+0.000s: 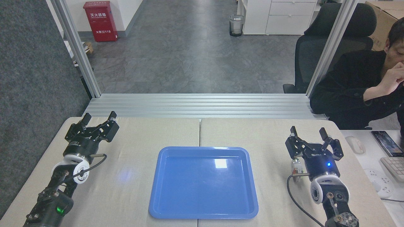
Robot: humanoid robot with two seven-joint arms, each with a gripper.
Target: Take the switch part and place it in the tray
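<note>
Tray (164, 201) bare, mid-table near front edge. Switch part (295, 167) on table near right edge, half hidden behind right gripper (308, 131). Both grippers spread wide, empty; left gripper (99, 116) near back-left corner.

Not much readable text here. Far left, on the floor by the wall, a red box (100, 20) is marked with white Chinese characters across its upper front, and lower down a line ending in the number 119 can be made out. White lettering is printed on the right gripper (308, 132) body, too blurred to be read. The same goes for the left gripper (98, 117).
</note>
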